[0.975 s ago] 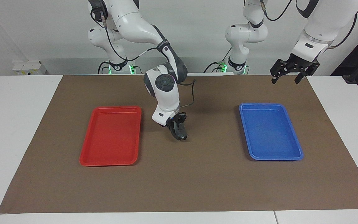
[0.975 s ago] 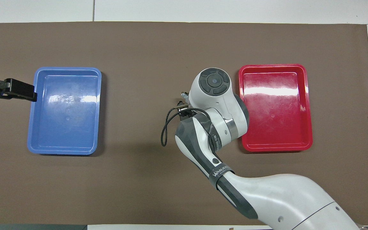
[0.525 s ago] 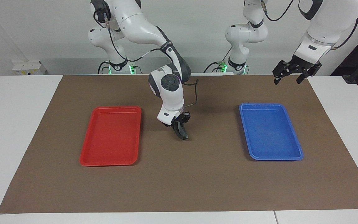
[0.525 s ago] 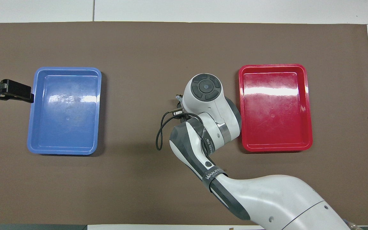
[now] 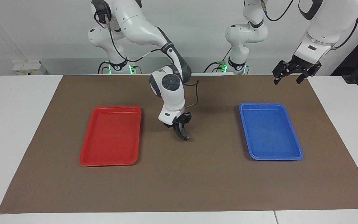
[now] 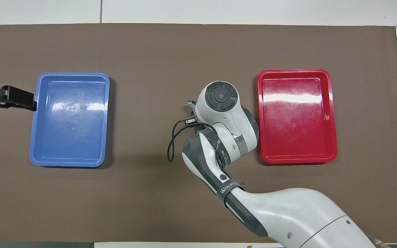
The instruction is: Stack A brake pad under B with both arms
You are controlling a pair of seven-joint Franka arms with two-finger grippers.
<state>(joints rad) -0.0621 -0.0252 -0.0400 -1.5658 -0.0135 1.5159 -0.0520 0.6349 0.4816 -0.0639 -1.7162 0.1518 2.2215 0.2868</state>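
My right gripper (image 5: 182, 133) hangs low over the mat between the two trays. It is shut on a thin, dark, curved pad (image 5: 184, 134) seen edge-on, whose lower end is at the mat. I cannot tell which of the two pads it is. No other pad shows in either view. In the overhead view the right arm's wrist (image 6: 221, 100) hides the gripper and the pad. My left gripper (image 5: 286, 78) is open and empty, raised beside the blue tray at the left arm's end of the table; it also shows in the overhead view (image 6: 19, 98).
A red tray (image 5: 110, 160) lies toward the right arm's end and a blue tray (image 5: 275, 157) toward the left arm's end; nothing lies in either. A brown mat (image 5: 179, 186) covers the table. A black cable (image 6: 171, 144) loops off the right wrist.
My right gripper has shifted a little toward the left arm's end and turned, so the pad now shows thinner. My left gripper has barely moved.
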